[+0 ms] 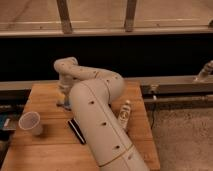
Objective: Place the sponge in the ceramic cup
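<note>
My gripper [63, 99] sits low at the wooden desk's [50, 145] far left, jaws closed; small pale ceramic cup [30, 123] stands near-left.

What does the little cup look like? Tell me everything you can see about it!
The cup is small and pale, with a round rim, tapering toward its base, no handle showing. It looks like smooth ceramic. It stands on the wooden table near the left edge, mouth up, and nothing shows inside. Only the table touches it. The pincer is shut, away from it, down at the table's back left.
</note>
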{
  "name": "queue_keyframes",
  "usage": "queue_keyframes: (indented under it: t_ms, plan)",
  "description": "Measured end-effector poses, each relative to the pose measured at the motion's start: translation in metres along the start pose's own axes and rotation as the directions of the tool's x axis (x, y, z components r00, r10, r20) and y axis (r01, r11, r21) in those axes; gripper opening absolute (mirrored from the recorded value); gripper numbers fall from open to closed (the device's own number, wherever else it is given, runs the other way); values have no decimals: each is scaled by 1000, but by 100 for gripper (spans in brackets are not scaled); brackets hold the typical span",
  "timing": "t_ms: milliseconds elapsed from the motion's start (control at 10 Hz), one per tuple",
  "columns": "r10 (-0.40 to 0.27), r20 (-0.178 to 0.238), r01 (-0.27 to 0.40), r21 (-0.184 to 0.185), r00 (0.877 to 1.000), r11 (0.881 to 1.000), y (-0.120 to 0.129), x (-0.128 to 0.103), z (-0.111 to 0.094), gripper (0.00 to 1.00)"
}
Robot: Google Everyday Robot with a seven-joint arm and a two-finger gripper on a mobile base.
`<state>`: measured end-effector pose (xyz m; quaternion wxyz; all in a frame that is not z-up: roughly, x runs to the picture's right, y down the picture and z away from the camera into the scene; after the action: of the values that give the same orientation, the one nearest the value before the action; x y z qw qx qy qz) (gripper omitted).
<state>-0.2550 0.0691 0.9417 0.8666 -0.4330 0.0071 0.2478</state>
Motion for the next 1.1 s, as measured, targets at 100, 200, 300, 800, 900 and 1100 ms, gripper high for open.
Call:
queue_keyframes:
  t_ms: [100,200,300,800,900,1100]
  plan:
    - [1,4,-1,1,1000,1000,0,1,-1,0]
    - [3,7,-3,4,1000,1000,0,2,-2,0]
    - [5,10,-5,7,1000,1000,0,3,-3,0]
    - [18,23,-20,52,1000,998,-3,7,-23,0]
    - [30,32,-33,77,999,996,-4,9,-35,0]
    - [54,62,-62,128,997,990,-7,13,-64,0]
